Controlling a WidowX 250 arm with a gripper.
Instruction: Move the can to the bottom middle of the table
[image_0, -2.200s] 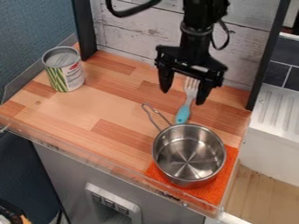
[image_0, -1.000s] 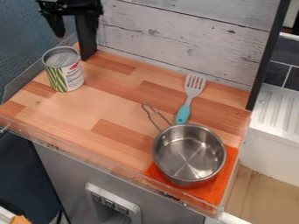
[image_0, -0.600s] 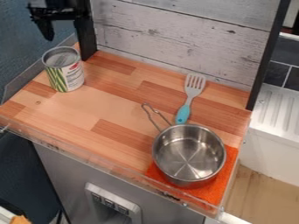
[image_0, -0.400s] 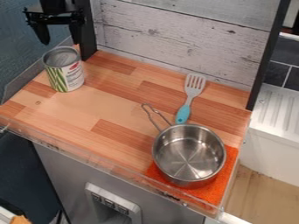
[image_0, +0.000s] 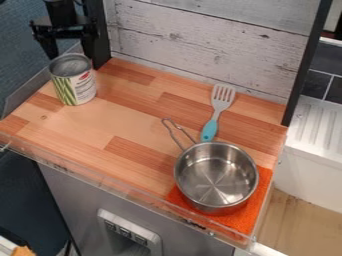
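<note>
Camera view: black two-finger gripper (image_0: 71, 56) spread above green-and-white cylindrical metal can (image_0: 74, 84) at 10 o'clock; probably rigid, slick, heavy if full, so grip upper sides.

We log a matte black arm (image_0: 61, 11), its thick, rounded column widening into a broader black housing. Below it we see a wide black crossbar (image_0: 63, 32), blocky and uneven in outline, with small stubs jutting at its outer end. The gripper (image_0: 70, 56) is black too: two long fingers (image_0: 49, 46), thick at the root, tapering to blunt, rounded tips. Beside the column we note a thin, dark, cable-like strand (image_0: 78, 3). Screws and markings are too small for us to tell.
</note>
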